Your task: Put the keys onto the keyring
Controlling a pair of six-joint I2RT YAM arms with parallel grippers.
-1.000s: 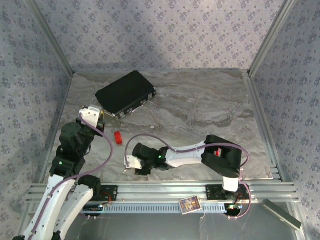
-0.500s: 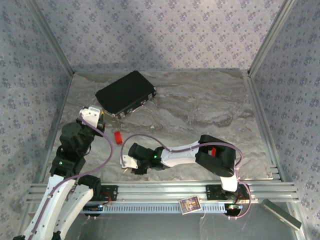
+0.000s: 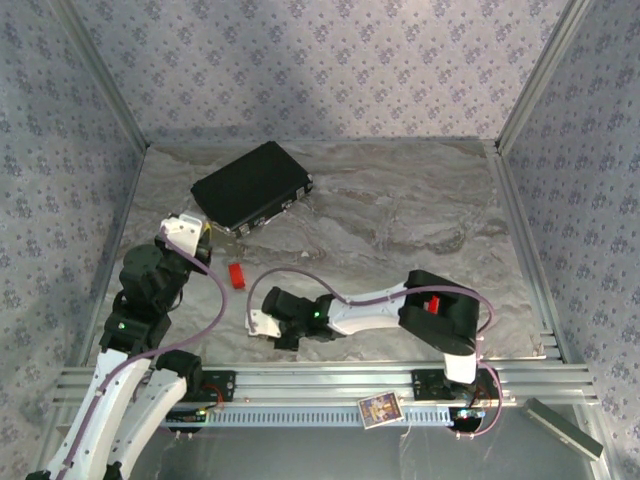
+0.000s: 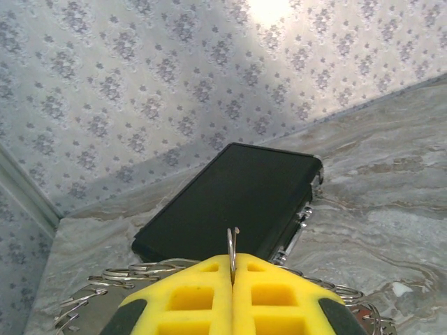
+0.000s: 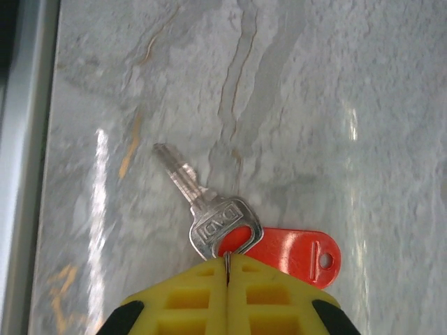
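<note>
A silver key (image 5: pixel 222 222) with a red plastic tag (image 5: pixel 297 254) behind its head lies on the marble table, blade pointing up-left. My right gripper (image 5: pixel 228 259) is shut at the key's head, with a thin metal edge caught between its yellow fingertips. From above, this gripper (image 3: pixel 262 322) is low over the table's near left part. My left gripper (image 4: pixel 232 259) is shut on the keyring (image 4: pixel 231 241), whose thin silver loop stands edge-on above the fingertips. More wire loops (image 4: pixel 91 296) spread out below the fingers. In the top view the left gripper (image 3: pixel 190 232) is raised at the left.
A flat black box (image 3: pixel 252 187) lies at the back left, directly ahead of the left gripper (image 4: pixel 230 199). A small red piece (image 3: pixel 236 275) rests on the table between the two grippers. Metal frame rails (image 3: pixel 520 240) border the table on the sides.
The right gripper's fingers have closed on the key's head. Its arm slid slightly left, then back right. The left arm has stayed in place.
</note>
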